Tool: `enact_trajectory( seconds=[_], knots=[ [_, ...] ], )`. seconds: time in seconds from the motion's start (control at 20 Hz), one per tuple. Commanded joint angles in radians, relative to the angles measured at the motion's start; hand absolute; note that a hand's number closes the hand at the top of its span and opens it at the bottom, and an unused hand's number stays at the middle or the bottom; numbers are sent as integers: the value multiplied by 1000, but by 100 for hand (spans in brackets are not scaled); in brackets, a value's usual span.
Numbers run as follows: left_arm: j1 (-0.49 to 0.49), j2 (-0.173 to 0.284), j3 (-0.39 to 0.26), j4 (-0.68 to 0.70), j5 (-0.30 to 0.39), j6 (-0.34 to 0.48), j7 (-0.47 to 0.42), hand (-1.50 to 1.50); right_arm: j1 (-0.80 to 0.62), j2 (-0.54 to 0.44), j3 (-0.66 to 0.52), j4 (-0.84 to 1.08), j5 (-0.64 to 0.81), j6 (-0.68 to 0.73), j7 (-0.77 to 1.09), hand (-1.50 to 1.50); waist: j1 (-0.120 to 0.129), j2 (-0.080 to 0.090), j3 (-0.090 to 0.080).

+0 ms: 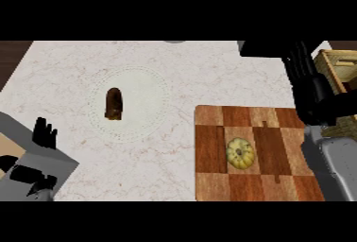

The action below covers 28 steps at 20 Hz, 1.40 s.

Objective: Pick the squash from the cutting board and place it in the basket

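Observation:
A yellow, ribbed squash (239, 153) lies in the middle of the checkered wooden cutting board (209, 142) at the lower right of the counter. A tan basket (335, 60) shows at the right edge, partly hidden behind my right arm. My right hand (311, 90) hangs dark beyond the board's far right corner, between squash and basket. Its fingers are stretched out and hold nothing. My left hand (44, 133) rests open at the lower left, fingers up, far from the squash.
A dark brown oblong item (114, 104) stands on a pale round plate (150, 85) in the middle of the marble counter. A black shape (265, 48) sits at the counter's far right edge. The counter's left edge runs diagonally past my left forearm.

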Motion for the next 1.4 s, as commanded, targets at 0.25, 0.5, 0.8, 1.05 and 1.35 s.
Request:
enact_trajectory(
  seconds=[0.25, 0.5, 0.8, 1.05, 1.35],
  knots=[
    [-225, 210, -137, -120, -193, -226, 7, 0, -112, 61, 450, 89, 245, 163, 172, 150, 44, -5, 24],
    [-225, 207, -163, -152, -186, -318, 54, 0, -12, 328, 630, 152, 337, -167, 99, -150, 36, -15, 26],
    [-270, 204, -135, -128, -201, -327, 106, 0, -246, 318, 768, 295, 696, -361, 376, -150, 6, -30, 19],
    [-257, 212, -119, -131, -207, -347, 121, 0, -448, 256, 824, 419, 861, -157, 711, -150, -1, -46, 13],
    [-278, 195, -118, -125, -218, -362, 131, 0, -643, 278, 882, 459, 765, 384, 925, -150, 3, -36, 15]
  ],
)
